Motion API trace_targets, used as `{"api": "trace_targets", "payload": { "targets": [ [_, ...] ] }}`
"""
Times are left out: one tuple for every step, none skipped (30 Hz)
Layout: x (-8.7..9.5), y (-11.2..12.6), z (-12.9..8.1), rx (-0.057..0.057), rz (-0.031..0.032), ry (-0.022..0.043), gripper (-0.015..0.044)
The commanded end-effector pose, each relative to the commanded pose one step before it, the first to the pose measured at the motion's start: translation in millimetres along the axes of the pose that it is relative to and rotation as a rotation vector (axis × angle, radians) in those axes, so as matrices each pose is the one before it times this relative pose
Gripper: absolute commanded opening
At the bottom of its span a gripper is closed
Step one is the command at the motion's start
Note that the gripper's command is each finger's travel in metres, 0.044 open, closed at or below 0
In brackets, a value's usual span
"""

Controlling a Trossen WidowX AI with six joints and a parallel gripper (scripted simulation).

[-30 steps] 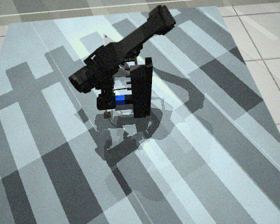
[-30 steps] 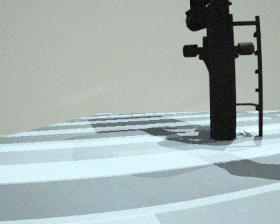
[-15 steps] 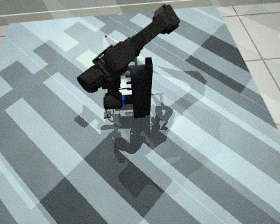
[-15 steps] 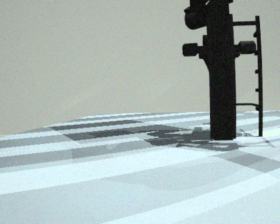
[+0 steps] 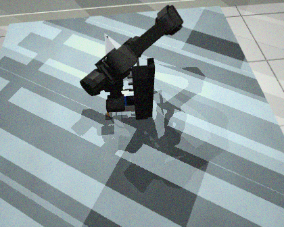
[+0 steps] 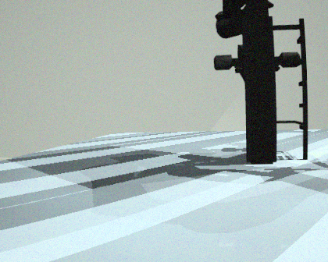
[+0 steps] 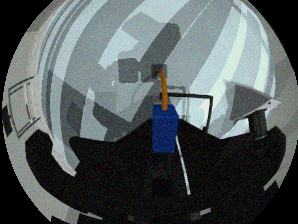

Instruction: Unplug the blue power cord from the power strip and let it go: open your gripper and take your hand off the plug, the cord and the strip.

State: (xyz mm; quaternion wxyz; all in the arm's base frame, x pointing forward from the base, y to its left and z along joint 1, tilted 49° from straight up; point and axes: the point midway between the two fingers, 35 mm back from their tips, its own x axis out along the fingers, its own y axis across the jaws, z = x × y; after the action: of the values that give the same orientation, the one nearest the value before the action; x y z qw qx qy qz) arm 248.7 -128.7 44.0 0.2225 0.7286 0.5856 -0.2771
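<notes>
A: Gripper (image 5: pixel 116 104) – open around the blue plug (image 7: pixel 164 128), dark fingers well apart on both sides of it in the wrist view.

B: Agreed. Spread wide, not pressed in on the plug. And beneath it all?

A: Striped mat (image 5: pixel 51 142) in pale blue and grey bands, covering most of the top view and crossed by broken shadows. Beyond its right edge, light floor tiles (image 5: pixel 268 40).

B: Next in size?

A: Black arm (image 5: pixel 149 34), slanting down from the upper right toward the middle of the mat, wrist bent over and gripper pointing downward.

B: And the strip?

A: Black strip (image 5: pixel 143 91), standing on the mat just right of the gripper. Seen from above as a tall dark slab with small pegs along its left face.

B: Plug in or out?

A: Hard to call. From the top, only a sliver of blue between the gripper and the strip's left face – right up against it, seated or free cannot be told.

B: Anything smaller?

A: Thin orange line (image 7: pixel 160 86) running from the plug's far end. Cord, not pin.
</notes>
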Motion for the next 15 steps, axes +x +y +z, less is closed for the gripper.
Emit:
{"api": "trace_targets", "payload": {
  "targets": [
    [-0.59,-0.15,0.14,0.0018,0.00001,-0.00008,0.0042],
    [0.00,0.00,0.00,0.0000,0.00000,0.00000,0.0035],
    [0.00,0.00,0.00,0.0000,0.00000,0.00000,0.0028],
    [0.00,0.00,0.00,0.0000,0.00000,0.00000,0.0022],
    [0.00,0.00,0.00,0.0000,0.00000,0.00000,0.0015],
    [0.00,0.00,0.00,0.0000,0.00000,0.00000,0.0008],
    [0.00,0.00,0.00,0.0000,0.00000,0.00000,0.0002],
    [-0.02,0.03,0.26,0.0000,0.00002,-0.00003,0.0000],
    [-0.03,0.06,0.53,0.0000,0.00005,-0.00006,0.0000],
    [-0.05,0.09,0.78,0.0001,0.00007,-0.00008,0.0000],
    [-0.06,0.11,1.02,0.0001,0.00010,-0.00010,0.0000],
    [-0.07,0.13,1.27,0.0001,0.00012,-0.00013,0.0000],
    [-0.09,0.15,1.49,0.0001,0.00014,-0.00014,0.0000],
    [-0.09,0.15,1.59,0.0001,0.00014,-0.00015,0.0000],
    [-0.09,0.15,1.61,0.0001,0.00014,-0.00015,0.0000]
  ]
}}
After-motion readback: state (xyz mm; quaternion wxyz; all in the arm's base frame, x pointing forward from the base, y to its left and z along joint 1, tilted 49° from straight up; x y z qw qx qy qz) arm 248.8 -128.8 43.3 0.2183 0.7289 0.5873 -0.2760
